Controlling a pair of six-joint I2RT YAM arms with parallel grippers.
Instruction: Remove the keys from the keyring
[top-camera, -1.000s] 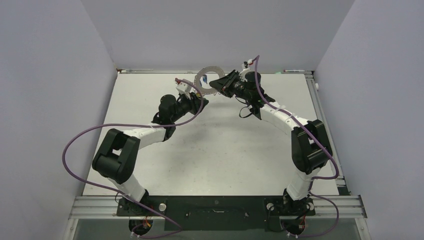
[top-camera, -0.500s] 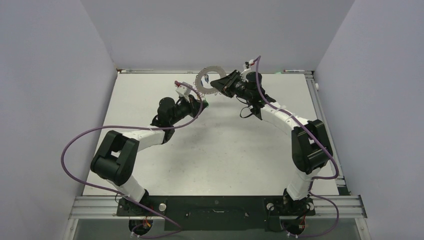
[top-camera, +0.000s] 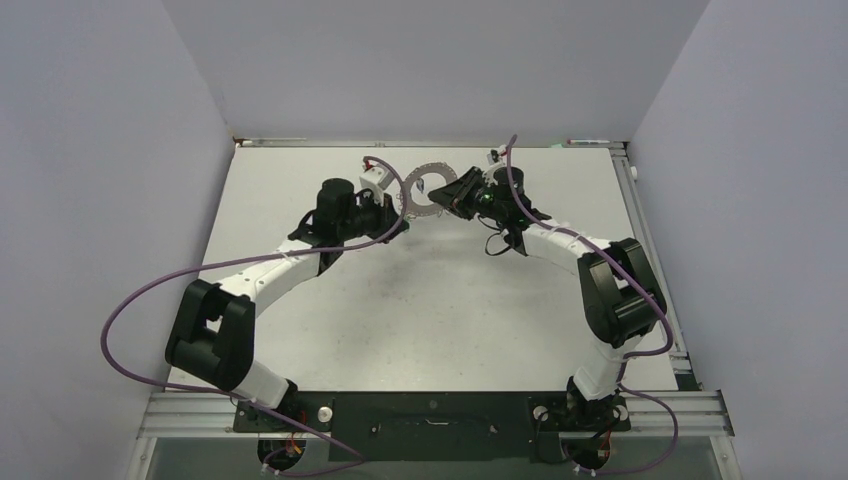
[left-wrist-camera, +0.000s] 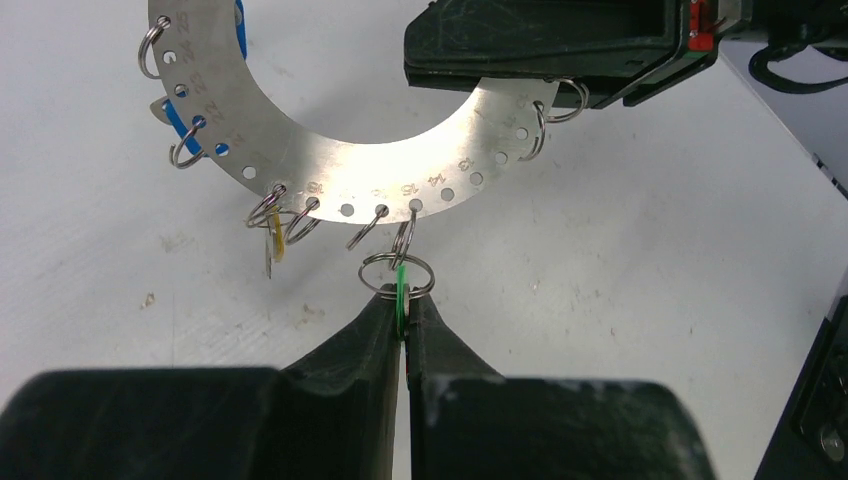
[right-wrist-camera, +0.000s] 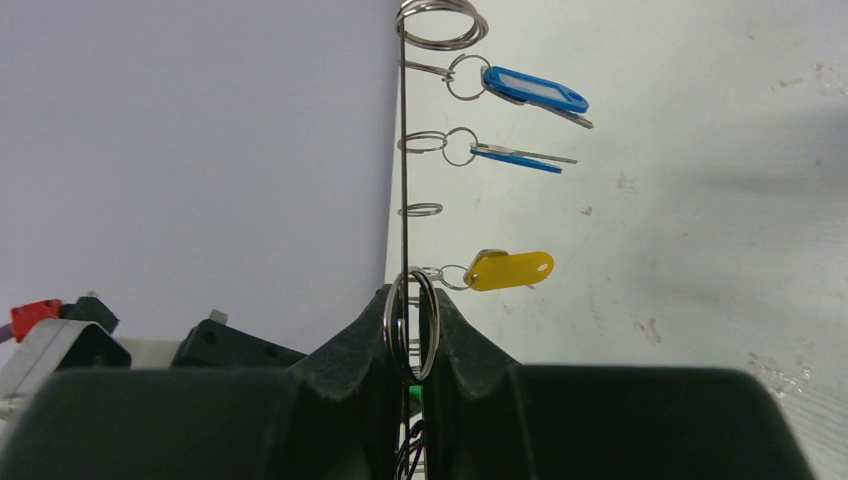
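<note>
Silver-grey keyring (left-wrist-camera: 340, 185) with a row of small numbered holes; blue tag (right-wrist-camera: 533, 90), yellow tag (right-wrist-camera: 510, 270) and green tag (left-wrist-camera: 400, 290).

The keyring (left-wrist-camera: 350, 185) is a flat band of brushed silver metal with a dull sheen, punched holes and stamped numbers. The small split rings (right-wrist-camera: 440, 44) hung from it are bright polished wire. The keys (right-wrist-camera: 523, 152) are bare silvery metal. Their tags are smooth, glossy plastic: a blue tag (right-wrist-camera: 532, 90), a yellow tag (right-wrist-camera: 510, 270) and a green tag (left-wrist-camera: 400, 290). The left tool (left-wrist-camera: 403, 310) and right tool (right-wrist-camera: 410, 310) are matt black plastic, faintly scuffed. The table (left-wrist-camera: 620, 260) is matt white, speckled with small marks.
</note>
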